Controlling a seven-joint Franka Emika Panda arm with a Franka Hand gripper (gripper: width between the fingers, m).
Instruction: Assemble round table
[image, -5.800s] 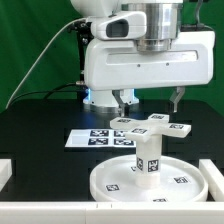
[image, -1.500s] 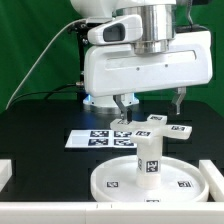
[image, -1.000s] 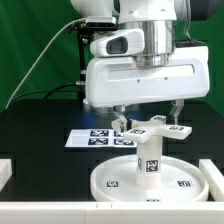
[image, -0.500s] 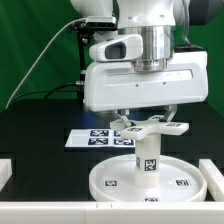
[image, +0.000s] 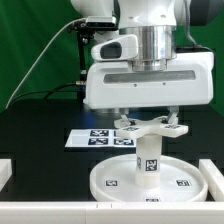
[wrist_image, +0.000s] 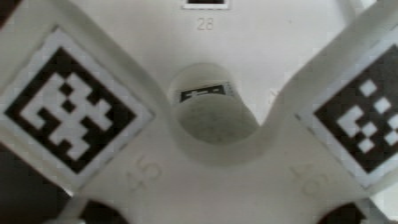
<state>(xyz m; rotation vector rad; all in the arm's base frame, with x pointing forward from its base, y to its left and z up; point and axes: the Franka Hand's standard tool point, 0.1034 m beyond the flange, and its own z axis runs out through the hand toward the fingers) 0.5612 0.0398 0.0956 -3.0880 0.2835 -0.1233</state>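
The round rimmed disc (image: 110, 183) lies flat at the front of the black table. The short thick leg (image: 148, 160) stands upright on its middle. The cross-shaped base (image: 152, 128) sits level on the leg's top, between my fingers. My gripper (image: 148, 120) points straight down and is shut on the base, one finger on each side. In the wrist view the base (wrist_image: 214, 185) fills the picture with two tagged arms. The leg's side shows through the notch between them. My fingertips are not clear there.
The marker board (image: 95, 138) lies flat behind the disc, towards the exterior view's left. The white robot base (image: 95, 97) stands at the back. White rails sit at the front left (image: 5, 170) and front right (image: 216, 166) corners. A green curtain hangs behind.
My gripper has come down over the cross-shaped base and its fingers have closed in on both sides. The base has turned and stayed on top of the leg. Disc and leg have turned a little.
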